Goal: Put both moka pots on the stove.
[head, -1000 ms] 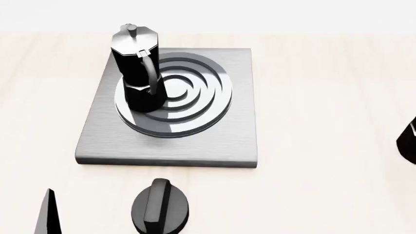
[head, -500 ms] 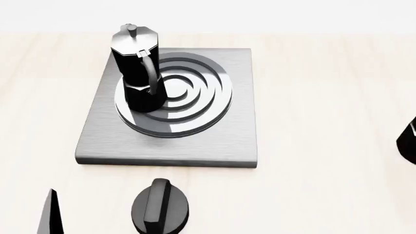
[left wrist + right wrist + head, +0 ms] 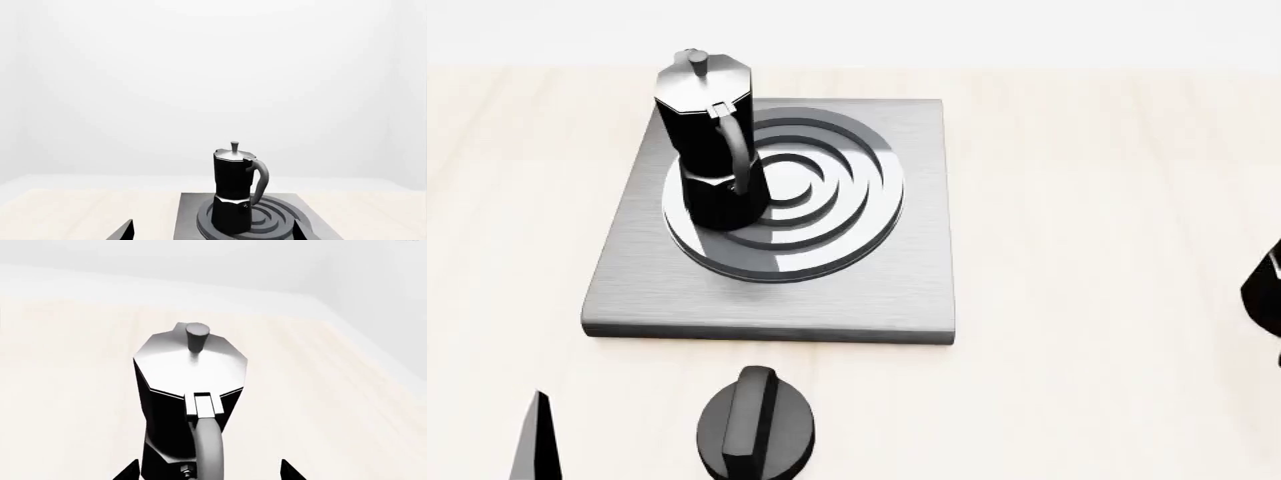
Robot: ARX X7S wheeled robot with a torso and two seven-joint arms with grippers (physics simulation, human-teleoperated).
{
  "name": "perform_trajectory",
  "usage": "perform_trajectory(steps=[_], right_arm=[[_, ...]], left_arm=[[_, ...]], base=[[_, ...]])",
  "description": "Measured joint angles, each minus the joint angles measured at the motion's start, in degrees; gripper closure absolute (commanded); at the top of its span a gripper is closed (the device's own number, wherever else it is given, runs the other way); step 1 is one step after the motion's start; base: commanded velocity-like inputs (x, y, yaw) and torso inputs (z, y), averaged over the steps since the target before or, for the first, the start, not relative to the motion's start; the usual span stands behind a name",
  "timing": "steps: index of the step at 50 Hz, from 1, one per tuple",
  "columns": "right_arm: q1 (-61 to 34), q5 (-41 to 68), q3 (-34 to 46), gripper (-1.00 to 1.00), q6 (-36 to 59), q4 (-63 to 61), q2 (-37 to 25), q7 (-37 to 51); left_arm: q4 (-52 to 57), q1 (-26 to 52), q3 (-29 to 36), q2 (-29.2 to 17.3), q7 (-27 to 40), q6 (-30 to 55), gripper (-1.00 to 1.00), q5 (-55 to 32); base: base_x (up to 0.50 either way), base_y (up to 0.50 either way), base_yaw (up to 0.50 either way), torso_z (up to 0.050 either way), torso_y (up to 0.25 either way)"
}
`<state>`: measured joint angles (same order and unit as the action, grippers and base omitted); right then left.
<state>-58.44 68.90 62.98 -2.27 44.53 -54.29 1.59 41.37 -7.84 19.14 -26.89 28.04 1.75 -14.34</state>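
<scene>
One moka pot (image 3: 711,150) stands upright on the left part of the stove's ring burner; the stove (image 3: 868,290) is a grey square plate. It also shows in the left wrist view (image 3: 233,195), on the stove (image 3: 190,220). My left gripper (image 3: 212,235) is open and empty, well short of that pot, with one fingertip (image 3: 539,440) at the head view's lower left. The second moka pot (image 3: 190,370) stands on the pale table. My right gripper (image 3: 209,472) is open, with its fingertips (image 3: 130,471) on either side of the pot's handle and apart from it.
A low black round knob (image 3: 757,425) lies on the table in front of the stove. A dark shape (image 3: 1265,295) is cut off at the head view's right edge; it is the second moka pot. The wooden table (image 3: 1094,200) stretches right of the stove.
The left fingertip in the head view has shifted slightly right and lower. The pot on the stove and the knob have not moved.
</scene>
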Motion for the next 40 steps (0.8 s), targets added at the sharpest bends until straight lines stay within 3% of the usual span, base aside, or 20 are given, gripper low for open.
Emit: perform_trajectory(steps=[22, 23, 40], right_arm=[[-2.99, -2.98, 0.66, -1.00, -1.54, 13.05, 8.19, -2.86], [-3.05, -3.03, 0.67, 1.00, -1.58, 13.61, 8.53, -3.05], [-2.64, -2.11, -0.59, 1.00, -1.72, 12.68, 9.21, -3.30]], left_arm=[[0.19, 0.30, 0.23, -0.15, 0.37, 0.44, -1.00, -0.16], [0.19, 0.30, 0.23, -0.16, 0.39, 0.45, -1.00, -0.17], [0.09, 0.26, 0.21, -0.36, 0.64, 0.26, -1.00, -0.24]], base=[[0.00, 0.00, 0.00, 0.000, 0.000], [0.00, 0.00, 0.00, 0.000, 0.000], [0.00, 0.00, 0.00, 0.000, 0.000]])
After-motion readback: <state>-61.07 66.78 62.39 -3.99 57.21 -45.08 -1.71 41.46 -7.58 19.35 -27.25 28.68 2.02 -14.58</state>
